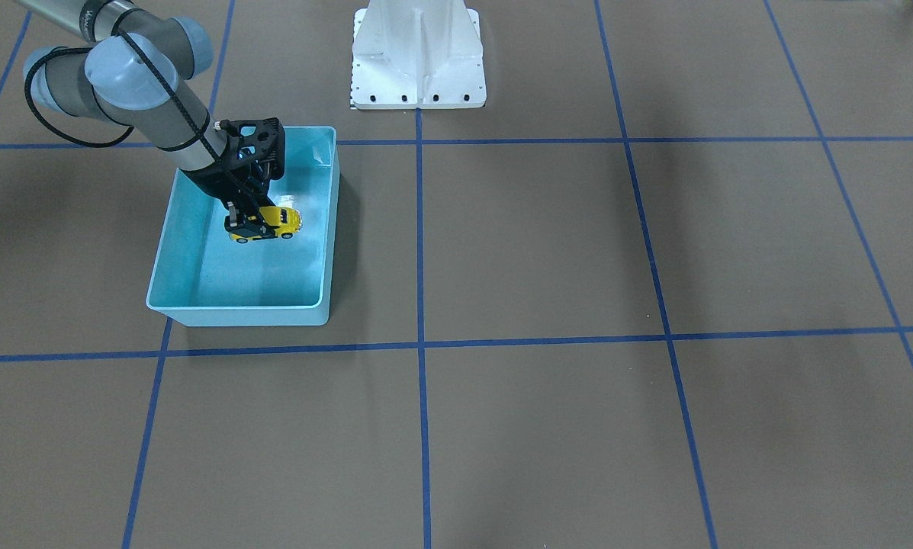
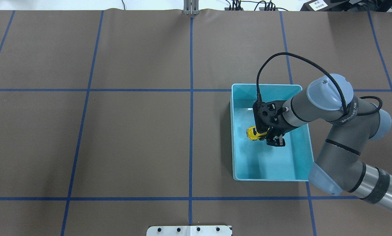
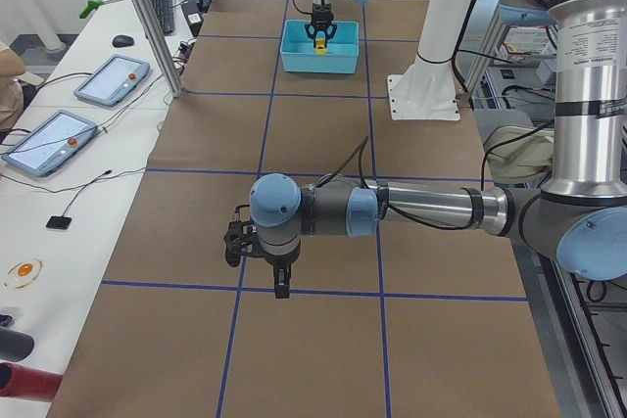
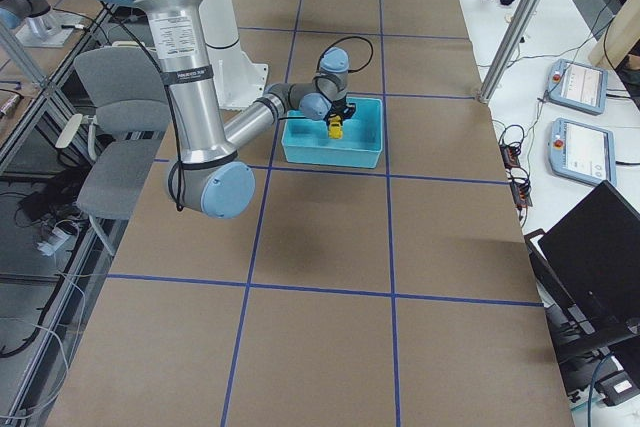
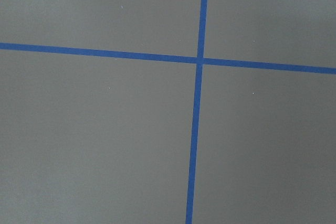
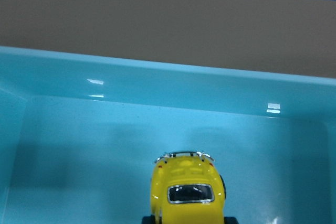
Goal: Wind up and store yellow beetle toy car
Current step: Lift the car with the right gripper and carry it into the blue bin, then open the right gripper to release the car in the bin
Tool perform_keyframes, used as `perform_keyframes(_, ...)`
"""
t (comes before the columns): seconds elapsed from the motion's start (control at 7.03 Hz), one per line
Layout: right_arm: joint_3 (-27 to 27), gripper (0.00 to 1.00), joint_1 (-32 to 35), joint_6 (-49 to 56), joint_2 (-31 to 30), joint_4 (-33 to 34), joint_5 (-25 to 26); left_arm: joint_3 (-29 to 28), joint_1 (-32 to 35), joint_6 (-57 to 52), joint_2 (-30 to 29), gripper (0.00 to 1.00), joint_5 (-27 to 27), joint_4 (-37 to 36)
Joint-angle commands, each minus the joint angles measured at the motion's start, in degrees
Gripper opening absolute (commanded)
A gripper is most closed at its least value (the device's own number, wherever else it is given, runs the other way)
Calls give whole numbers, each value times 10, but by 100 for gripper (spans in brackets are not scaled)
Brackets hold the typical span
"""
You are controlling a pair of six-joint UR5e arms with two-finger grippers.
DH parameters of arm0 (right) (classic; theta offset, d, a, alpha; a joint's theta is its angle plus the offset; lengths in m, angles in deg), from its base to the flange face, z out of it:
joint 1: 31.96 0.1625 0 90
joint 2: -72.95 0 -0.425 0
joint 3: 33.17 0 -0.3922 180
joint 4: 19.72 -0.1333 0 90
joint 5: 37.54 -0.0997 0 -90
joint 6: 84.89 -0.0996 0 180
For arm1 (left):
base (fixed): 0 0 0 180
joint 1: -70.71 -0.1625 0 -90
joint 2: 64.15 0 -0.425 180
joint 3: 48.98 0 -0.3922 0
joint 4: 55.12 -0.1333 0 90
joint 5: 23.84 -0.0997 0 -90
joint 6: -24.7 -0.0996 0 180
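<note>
1. Yellow beetle toy car [image 1: 275, 221] sits within the light blue bin [image 1: 235, 307], clamped at one end by the right claw [image 1: 244, 226]. Its long axis points at the bin's wall nearest mid-desk.
2. Whether its wheels touch the bin floor is unclear.
3. Left claw [image 3: 265, 256] is far from the bin; its state cannot be told.

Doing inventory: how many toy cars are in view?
1: the glossy yellow beetle toy car, gripped by the right pincer inside the light blue plastic bin. None looks hidden.
</note>
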Motion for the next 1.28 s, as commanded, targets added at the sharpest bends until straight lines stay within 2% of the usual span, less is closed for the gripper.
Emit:
perform_keyframes(0.0, -12, 0, -13, -13, -2, -4, 5, 1, 0, 1, 0, 100, 0, 0)
perform_keyframes(0.14, -12, 0, -15, -15, -3, -4, 10, 2, 0, 1, 0, 100, 0, 0)
perform_keyframes(0.28, -11, 38, -15, -37, -5, -4, 15, 1, 0, 1, 0, 100, 0, 0)
perform_keyframes(0.43, -8, 99, -15, -46, -5, -6, 14, 1, 0, 1, 0, 100, 1, 0)
perform_keyframes(0.71, 1, 100, -11, -47, -5, -28, 10, 0, 0, 1, 0, 100, 1, 0)
perform_keyframes(0.85, 32, 100, 7, -48, -5, -28, -10, 0, -1, 1, 0, 100, 1, 0)
perform_keyframes(1.14, 72, 100, 123, -110, 1, -23, -140, 2, 0, 2, -1, 100, 1, 0)
